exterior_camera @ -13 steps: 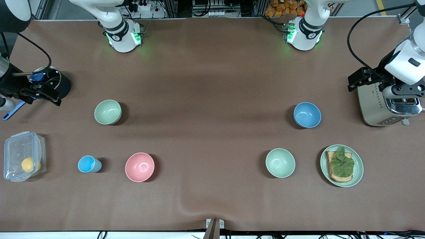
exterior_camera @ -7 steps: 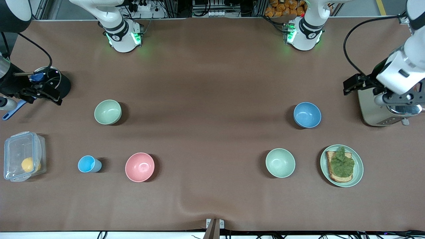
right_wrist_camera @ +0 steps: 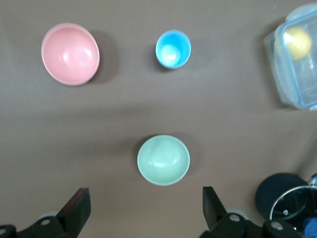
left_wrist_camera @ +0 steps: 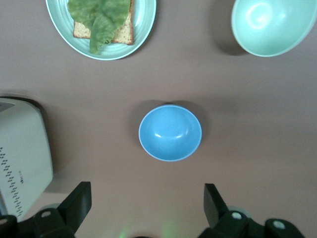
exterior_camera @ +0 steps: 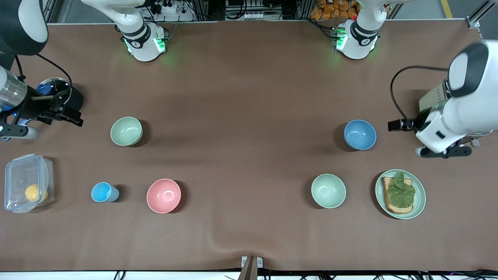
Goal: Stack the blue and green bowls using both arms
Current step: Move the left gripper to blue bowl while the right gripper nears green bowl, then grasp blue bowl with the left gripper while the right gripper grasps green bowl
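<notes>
Brown cloth covers the table (exterior_camera: 249,77), and it has a ripple at the lower middle of the front view, so a nudged bowl might skid or snag. The toaster (exterior_camera: 431,100) stands close under the left arm, and a careless swing could knock it.

The blue bowl (exterior_camera: 360,134) sits at mid-height toward the left arm's end. The left gripper (left_wrist_camera: 147,206) hangs spread and empty just beside it.

The green bowl (exterior_camera: 126,131) sits level with it toward the right arm's end. The right gripper (right_wrist_camera: 143,206) is likewise spread and empty nearby.

A twin green bowl (exterior_camera: 328,190), lower in the front view, could be grabbed by mistake. Either jaw landing on a rim would tip its bowl.
</notes>
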Motion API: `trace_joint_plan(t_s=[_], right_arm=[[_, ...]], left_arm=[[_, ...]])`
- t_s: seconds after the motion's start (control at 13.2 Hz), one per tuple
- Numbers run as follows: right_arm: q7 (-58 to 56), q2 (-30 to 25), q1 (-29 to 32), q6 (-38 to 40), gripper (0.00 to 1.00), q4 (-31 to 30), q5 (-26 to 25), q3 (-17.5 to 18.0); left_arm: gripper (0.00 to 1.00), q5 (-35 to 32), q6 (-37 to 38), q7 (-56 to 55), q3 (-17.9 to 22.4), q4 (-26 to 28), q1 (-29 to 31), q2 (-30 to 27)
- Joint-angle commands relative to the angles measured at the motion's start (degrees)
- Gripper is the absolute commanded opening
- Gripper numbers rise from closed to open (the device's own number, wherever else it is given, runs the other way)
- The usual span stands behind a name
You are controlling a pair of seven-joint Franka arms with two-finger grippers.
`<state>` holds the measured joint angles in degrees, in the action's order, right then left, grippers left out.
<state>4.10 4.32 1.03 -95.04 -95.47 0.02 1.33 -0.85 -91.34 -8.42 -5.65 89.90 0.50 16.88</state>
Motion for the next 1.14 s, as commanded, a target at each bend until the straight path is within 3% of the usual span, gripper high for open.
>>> trace_joint_plan(t_s=[0.0, 0.38, 0.61, 0.83, 1.06], right_arm=[[-0.1, 2.1, -1.3, 1.0, 1.00, -0.5, -0.6, -0.3], [-4.9, 6.0, 1.8, -6.2, 1.00, -4.4, -0.5, -0.5], [-15.1, 6.2, 5.0, -10.2, 1.00, -9.8, -0.5, -0.5], [-17.9, 5.4, 6.8, -16.6, 1.00, -17.1, -0.4, -0.3], [-23.5, 5.3, 8.3, -23.3, 1.00, -23.6, 3.5, -0.5]], left_arm=[[1.00, -0.4, -5.9, -3.4, -0.2, 5.7, -0.1, -0.1], [1.00, -0.4, -19.2, -3.5, -0.2, 18.2, 0.0, -0.6], [1.00, -0.5, -24.0, -3.5, -0.2, 22.8, 0.9, -0.2], [1.00, -0.9, -28.9, -2.3, -0.2, 27.1, 2.3, 0.2], [1.00, -0.9, -33.2, -2.3, -0.2, 30.6, 2.4, 1.8]])
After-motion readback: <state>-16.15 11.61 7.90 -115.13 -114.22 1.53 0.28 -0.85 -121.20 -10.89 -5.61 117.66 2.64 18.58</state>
